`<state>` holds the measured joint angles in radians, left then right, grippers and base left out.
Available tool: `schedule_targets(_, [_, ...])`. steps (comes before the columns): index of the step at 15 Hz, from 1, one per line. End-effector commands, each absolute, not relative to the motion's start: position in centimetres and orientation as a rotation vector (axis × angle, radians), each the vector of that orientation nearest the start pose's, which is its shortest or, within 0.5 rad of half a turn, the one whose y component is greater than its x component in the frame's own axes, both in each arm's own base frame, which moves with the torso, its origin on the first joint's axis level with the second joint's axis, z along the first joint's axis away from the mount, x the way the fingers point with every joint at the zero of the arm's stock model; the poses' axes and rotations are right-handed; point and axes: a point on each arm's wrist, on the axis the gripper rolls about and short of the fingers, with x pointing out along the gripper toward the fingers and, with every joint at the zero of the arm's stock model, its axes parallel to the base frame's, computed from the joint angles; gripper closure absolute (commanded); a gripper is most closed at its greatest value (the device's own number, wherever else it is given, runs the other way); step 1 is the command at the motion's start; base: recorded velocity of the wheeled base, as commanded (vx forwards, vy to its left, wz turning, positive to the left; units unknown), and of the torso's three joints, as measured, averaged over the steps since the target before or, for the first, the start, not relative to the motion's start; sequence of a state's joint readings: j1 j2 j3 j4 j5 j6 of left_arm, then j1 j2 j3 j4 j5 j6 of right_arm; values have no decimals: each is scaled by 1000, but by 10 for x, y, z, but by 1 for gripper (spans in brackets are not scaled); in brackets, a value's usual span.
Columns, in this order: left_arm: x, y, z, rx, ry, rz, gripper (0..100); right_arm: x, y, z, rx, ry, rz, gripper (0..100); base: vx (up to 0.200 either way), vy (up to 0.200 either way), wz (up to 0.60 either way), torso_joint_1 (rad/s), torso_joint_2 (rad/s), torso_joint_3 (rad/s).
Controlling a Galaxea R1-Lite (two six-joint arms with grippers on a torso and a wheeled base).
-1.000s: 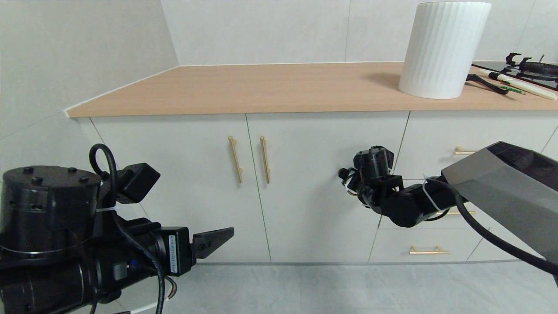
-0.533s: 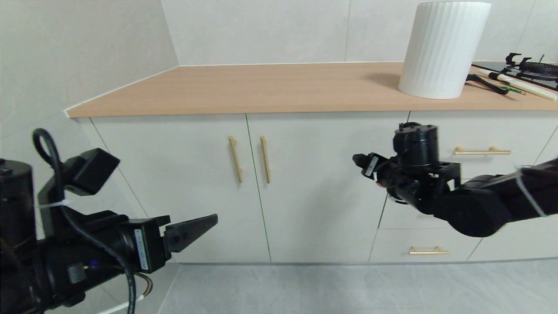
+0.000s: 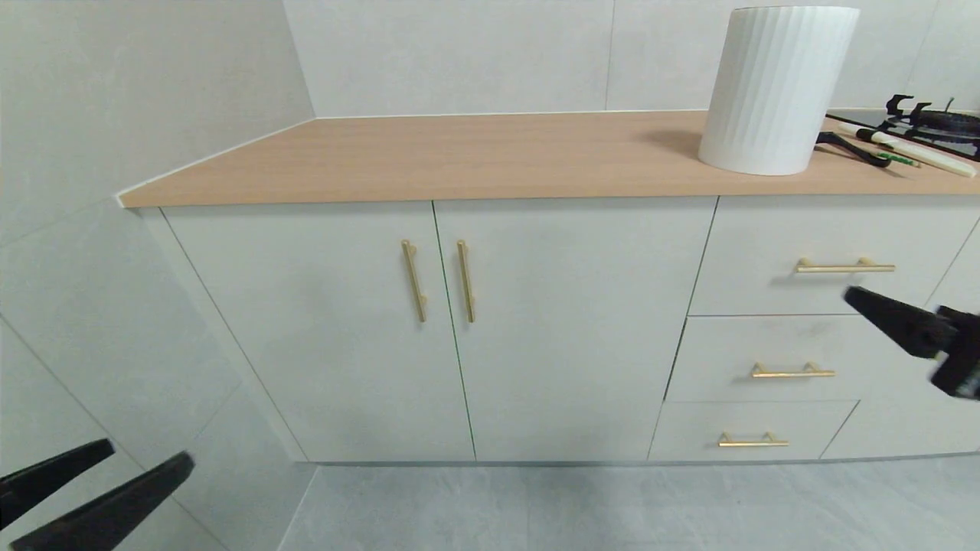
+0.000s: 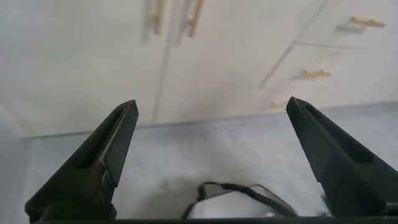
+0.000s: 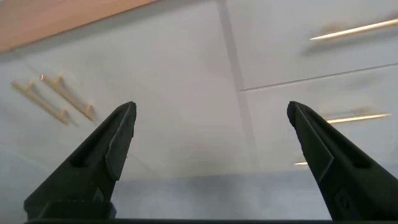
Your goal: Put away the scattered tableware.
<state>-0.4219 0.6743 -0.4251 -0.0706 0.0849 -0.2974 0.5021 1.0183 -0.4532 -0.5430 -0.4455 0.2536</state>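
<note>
The scattered tableware (image 3: 892, 147), a few long utensils, one black and one pale, lies on the wooden table (image 3: 459, 157). It is high above the right gripper (image 5: 211, 107) and well apart from it, and far across from the left gripper (image 3: 149, 453). A tall ribbed white container (image 3: 777, 88) stands just beside the utensils on the side nearer the left fingers. A black stove grate (image 3: 930, 115) sits beyond them. The right arm is held out level in front of the drawers (image 3: 766, 348). Its fingers (image 5: 99, 162) are spread wide and hold nothing, and one dark fingertip points toward the drawer fronts, below the top drawer's gold handle (image 3: 844, 266). The left arm hangs low near the floor (image 3: 612, 505), beside the wall. Its fingers (image 3: 115, 509) are also spread and empty, angled up toward the cabinet doors (image 3: 344, 329), whose paired gold handles (image 3: 440, 279) are above and ahead of the fingertips.
</note>
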Motion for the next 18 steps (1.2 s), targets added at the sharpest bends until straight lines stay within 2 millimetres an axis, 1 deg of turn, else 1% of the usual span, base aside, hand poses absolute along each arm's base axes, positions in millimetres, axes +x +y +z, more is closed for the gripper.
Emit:
schedule_targets(1, [-14, 7, 181, -242, 67, -253, 0, 17, -5, 165, 143, -152, -137, 0, 0, 0, 0, 0, 0, 0])
schedule_targets(2, [-26, 10, 176, -226, 48, -219, 0, -2, -9, 160, 147, -195, -149, 0, 0, 0, 0, 0, 0, 0])
schedule_targets(3, [-31, 11, 174, -214, 36, -194, 0, -13, -11, 157, 142, -209, -161, 0, 0, 0, 0, 0, 0, 0])
schedule_targets(4, [-39, 12, 170, -177, 11, -164, 0, -32, -14, 151, 116, -224, -188, 0, 0, 0, 0, 0, 0, 0])
schedule_targets(5, [-48, 12, 164, -110, -25, -123, 0, -34, -15, 147, 125, -187, -250, 0, 0, 0, 0, 0, 0, 0])
schedule_targets(6, [-52, 11, 160, -68, -49, -89, 0, -35, -16, 148, 162, -216, -325, 0, 0, 0, 0, 0, 0, 0])
schedule_targets(9, [-50, 10, 154, -1, -33, 92, 0, -36, -13, 140, 131, -210, -471, 0, 0, 0, 0, 0, 0, 0])
schedule_targets(10, [-53, 7, 150, 51, -41, 182, 0, -45, -10, 131, 63, -249, -465, 0, 0, 0, 0, 0, 0, 0])
schedule_targets(11, [-56, 5, 146, 69, -57, 196, 0, -42, -10, 126, 56, -231, -459, 0, 0, 0, 0, 0, 0, 0])
schedule_targets(12, [-56, 4, 133, 92, -54, 187, 0, -39, -10, 121, 59, -232, -490, 0, 0, 0, 0, 0, 0, 0])
schedule_targets(14, [-50, 4, 122, 85, -11, 202, 0, -32, -10, 105, 43, -190, -485, 0, 0, 0, 0, 0, 0, 0])
schedule_targets(15, [-41, 4, 106, 81, 23, 199, 0, -26, -9, 89, 27, -130, -438, 0, 0, 0, 0, 0, 0, 0])
schedule_targets(16, [-32, 4, 93, 80, 12, 198, 0, -25, -8, 87, 41, -113, -385, 0, 0, 0, 0, 0, 0, 0])
schedule_targets(17, [-23, 4, 80, 82, -38, 184, 0, -24, -7, 85, 65, -98, -344, 0, 0, 0, 0, 0, 0, 0])
schedule_targets(18, [-23, 3, 82, 73, -54, 140, 0, -24, -7, 81, 60, -60, -308, 0, 0, 0, 0, 0, 0, 0])
